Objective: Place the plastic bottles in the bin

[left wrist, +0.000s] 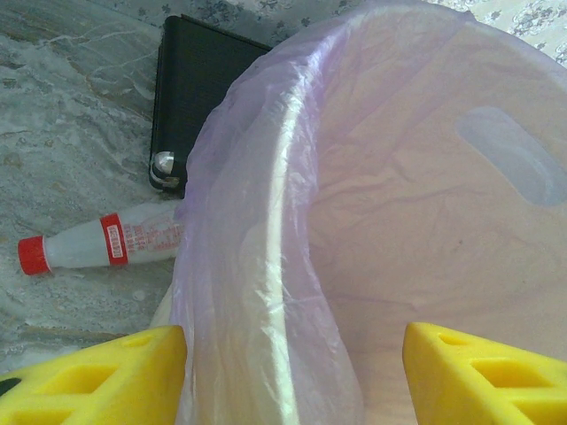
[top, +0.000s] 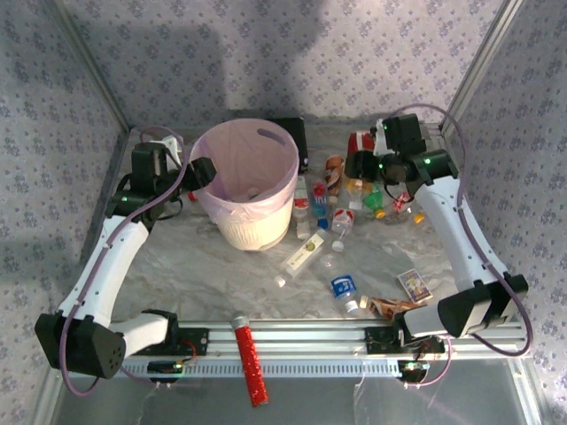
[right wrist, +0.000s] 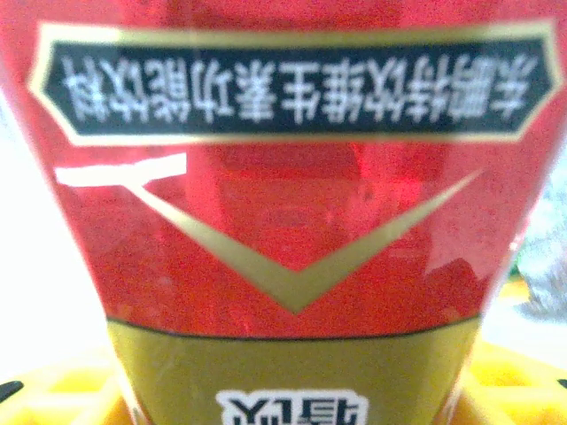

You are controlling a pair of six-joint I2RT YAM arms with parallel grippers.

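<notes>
The left gripper [top: 200, 171] is spread open astride the bin [left wrist: 275, 266] rim, with a red-capped bottle [left wrist: 106, 241] lying beside it. The right gripper's state cannot be told behind a red-labelled bottle [right wrist: 292, 221].

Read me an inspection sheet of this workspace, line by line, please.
Surface: table covered in a wrinkled grey sheet.
Job's things: bin, lined with a thin bag, left of centre; plastic bottles scattered to its right; red-capped bottle beside its wall.
Clutter: red glittery tube on the front rail; small card; black box behind bin.
Grippers: left gripper open, straddling the bin's rim; right gripper, state cannot be told behind red-labelled bottle.
Cables: purple cables loop along both arms.
Surroundings: patterned walls, metal frame.
</notes>
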